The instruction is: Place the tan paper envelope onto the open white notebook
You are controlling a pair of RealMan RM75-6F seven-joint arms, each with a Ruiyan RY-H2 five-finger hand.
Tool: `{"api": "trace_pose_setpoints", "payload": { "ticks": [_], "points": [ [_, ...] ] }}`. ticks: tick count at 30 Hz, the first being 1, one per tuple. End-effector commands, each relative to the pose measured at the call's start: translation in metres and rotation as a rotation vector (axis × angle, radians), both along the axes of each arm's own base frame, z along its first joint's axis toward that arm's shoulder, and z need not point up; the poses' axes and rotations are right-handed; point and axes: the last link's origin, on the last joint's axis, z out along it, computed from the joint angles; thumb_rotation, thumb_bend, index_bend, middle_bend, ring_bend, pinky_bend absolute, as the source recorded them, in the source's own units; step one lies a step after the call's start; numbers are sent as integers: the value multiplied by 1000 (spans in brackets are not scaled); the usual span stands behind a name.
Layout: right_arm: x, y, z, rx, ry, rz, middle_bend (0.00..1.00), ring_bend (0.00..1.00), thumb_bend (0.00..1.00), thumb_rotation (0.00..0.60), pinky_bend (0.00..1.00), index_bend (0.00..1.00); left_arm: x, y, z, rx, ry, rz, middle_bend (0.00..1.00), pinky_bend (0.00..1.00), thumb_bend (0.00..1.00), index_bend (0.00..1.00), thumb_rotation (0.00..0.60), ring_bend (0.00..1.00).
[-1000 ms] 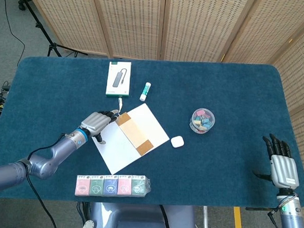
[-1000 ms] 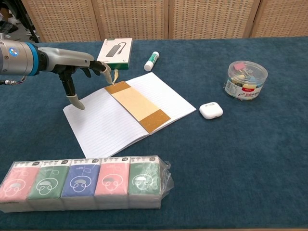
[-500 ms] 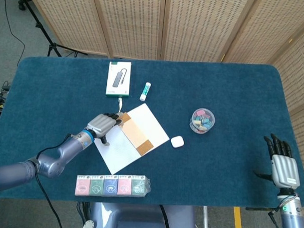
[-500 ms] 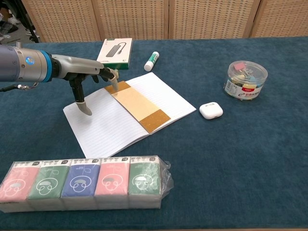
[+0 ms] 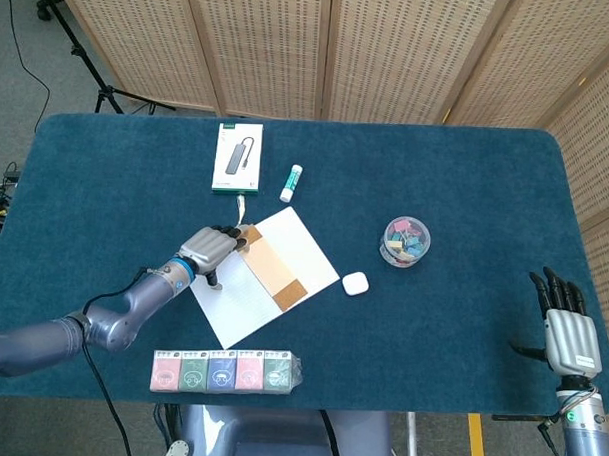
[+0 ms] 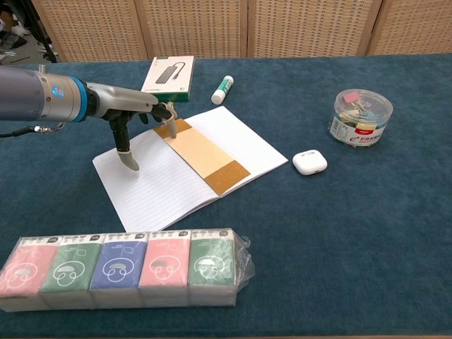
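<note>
The tan paper envelope lies diagonally along the middle fold of the open white notebook. My left hand hovers over the notebook's left page with its fingers spread. Its fingertips reach the envelope's far end, and the thumb points down at the page. Nothing is gripped in it. My right hand shows only in the head view, at the near right edge of the table. It is level with its fingers apart and holds nothing.
A boxed USB hub and a glue stick lie behind the notebook. A jar of clips and a white earbuds case sit to the right. A row of tissue packs lines the near edge.
My left hand has shifted a little to the right over the notebook's left page. The envelope has stayed on the notebook. The right hand has not moved.
</note>
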Motion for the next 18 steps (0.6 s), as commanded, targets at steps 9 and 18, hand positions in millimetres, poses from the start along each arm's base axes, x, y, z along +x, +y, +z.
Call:
{"api": "trace_pose_setpoints", "payload": {
  "ticks": [9, 18],
  "points": [
    [0, 0, 0, 2, 0, -1, 0, 0, 0, 600, 0, 0, 0, 4, -1, 15, 7, 13, 61, 171, 119, 258, 600, 114],
    [-1, 0, 0, 0, 0, -3, 0, 0, 0, 600, 0, 0, 7, 1, -5, -5, 13, -21, 61, 171, 119, 260, 600, 115]
  ]
}}
